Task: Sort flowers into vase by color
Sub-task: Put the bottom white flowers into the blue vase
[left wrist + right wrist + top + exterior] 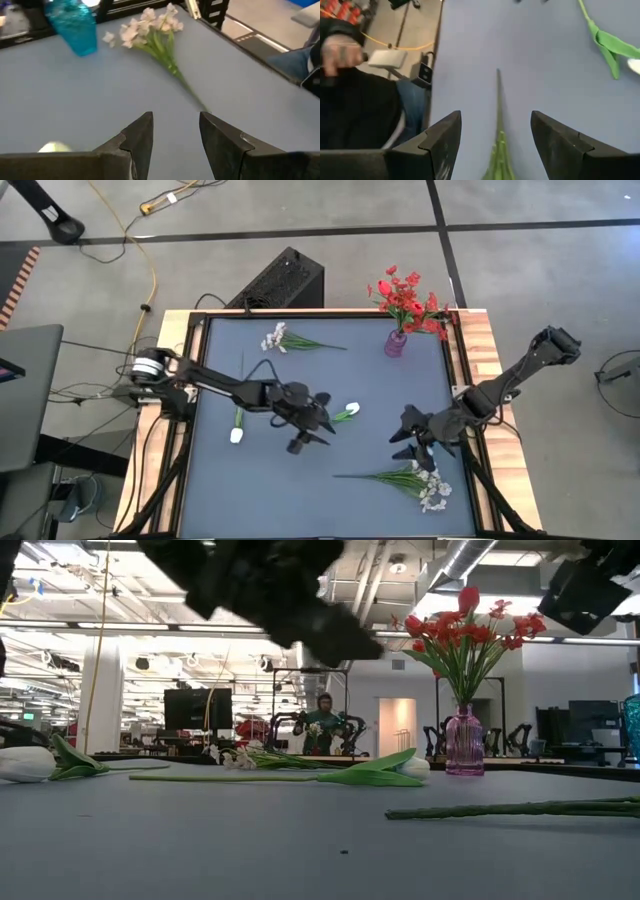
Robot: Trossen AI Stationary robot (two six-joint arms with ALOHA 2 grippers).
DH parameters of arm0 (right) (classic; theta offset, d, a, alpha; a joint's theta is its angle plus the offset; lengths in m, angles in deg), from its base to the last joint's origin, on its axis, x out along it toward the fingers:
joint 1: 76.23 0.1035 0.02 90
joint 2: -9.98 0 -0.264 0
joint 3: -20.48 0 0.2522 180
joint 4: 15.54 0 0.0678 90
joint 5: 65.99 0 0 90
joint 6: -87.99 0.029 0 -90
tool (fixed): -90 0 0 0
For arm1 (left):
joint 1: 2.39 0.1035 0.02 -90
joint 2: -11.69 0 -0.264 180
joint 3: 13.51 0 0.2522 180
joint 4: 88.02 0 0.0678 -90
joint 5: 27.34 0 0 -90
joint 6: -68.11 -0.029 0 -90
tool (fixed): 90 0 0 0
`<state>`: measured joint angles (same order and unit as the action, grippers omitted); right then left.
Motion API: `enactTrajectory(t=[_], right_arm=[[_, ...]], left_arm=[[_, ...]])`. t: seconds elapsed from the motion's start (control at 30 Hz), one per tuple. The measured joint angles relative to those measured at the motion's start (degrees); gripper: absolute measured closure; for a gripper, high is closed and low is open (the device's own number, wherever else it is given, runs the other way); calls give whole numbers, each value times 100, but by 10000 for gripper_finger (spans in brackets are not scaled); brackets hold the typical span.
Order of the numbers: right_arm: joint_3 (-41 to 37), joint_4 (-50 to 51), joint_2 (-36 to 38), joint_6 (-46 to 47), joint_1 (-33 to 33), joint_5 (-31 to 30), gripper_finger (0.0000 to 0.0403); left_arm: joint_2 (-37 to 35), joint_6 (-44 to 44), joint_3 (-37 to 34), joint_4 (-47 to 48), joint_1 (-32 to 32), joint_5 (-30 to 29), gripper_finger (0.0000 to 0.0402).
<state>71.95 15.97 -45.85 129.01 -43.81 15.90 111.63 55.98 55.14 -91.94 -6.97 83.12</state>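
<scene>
Red flowers (408, 300) stand in a purple vase (396, 343) at the far right. A white tulip (348, 411) lies mid-table and another (237, 430) to its left. One white spray (281, 338) lies at the far left, a second (422, 482) near the right. My left gripper (315, 430) hovers open beside the middle tulip. In its wrist view its fingers (175, 120) point at the second spray (150, 27) and a blue vase (75, 25). My right gripper (408, 442) hangs open above that spray's stem (498, 100).
Black rails (478, 350) frame the blue mat. A black box (280, 280) and cables lie beyond the far edge. A person (355, 95) sits past the table's edge in the right wrist view. The mat's near left part is bare.
</scene>
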Motion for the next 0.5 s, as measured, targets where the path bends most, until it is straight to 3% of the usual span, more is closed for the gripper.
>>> enactTrajectory(t=[0.2, 0.33, 0.5], right_arm=[[0, 32, 0, -733, -4, -441, 138], [0, 10, 0, -1107, -7, -897, 138], [0, 7, -14, -964, 25, -1162, 138]], left_arm=[[994, 630, 1225, 247, -358, -297, 253], [1605, 865, 2156, 1040, -610, -974, 253], [2368, 1040, 3175, 1926, -996, -1097, 253]])
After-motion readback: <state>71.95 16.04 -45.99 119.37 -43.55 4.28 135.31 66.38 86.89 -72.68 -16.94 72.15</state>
